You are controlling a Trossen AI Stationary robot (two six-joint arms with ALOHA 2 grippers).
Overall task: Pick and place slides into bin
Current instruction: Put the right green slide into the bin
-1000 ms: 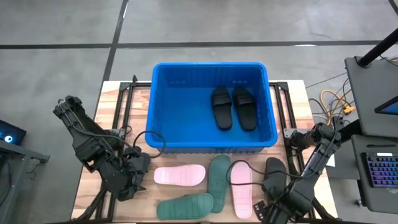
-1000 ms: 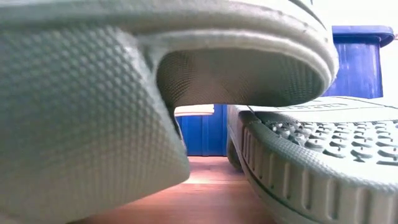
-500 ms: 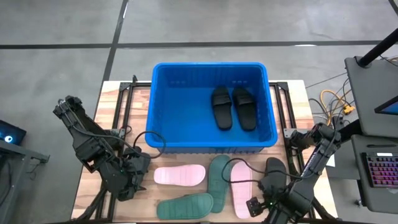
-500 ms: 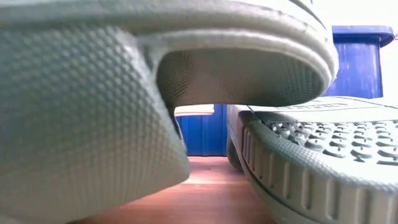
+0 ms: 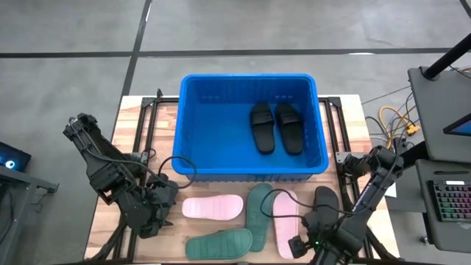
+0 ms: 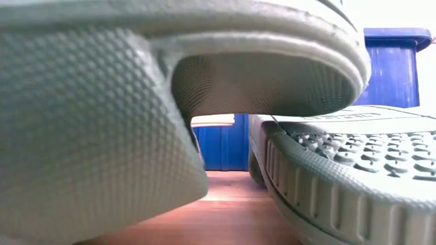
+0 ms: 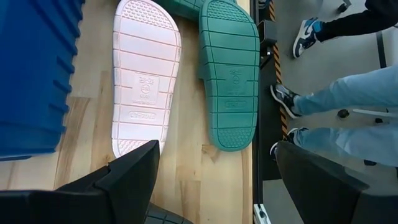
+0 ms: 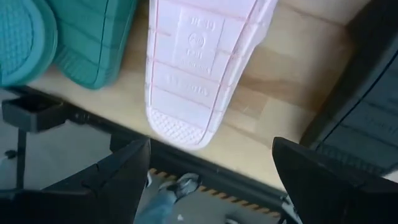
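A robotics lab: concrete floor [image 5: 73,29], wooden table [image 5: 132,118], monitor stand [image 5: 441,103].

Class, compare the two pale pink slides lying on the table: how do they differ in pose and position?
The left pink slide lies crosswise, parallel to the bin's front wall; the right pink slide points towards the bin. The left one has bare wood on both long sides; the right one sits beside a green slide. Both lie sole up.

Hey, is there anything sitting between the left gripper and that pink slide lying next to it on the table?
Yes, a black slide. The left gripper is open, and the black slide lies between it and the near pink slide. The green slide lies off to the side, out of that path.
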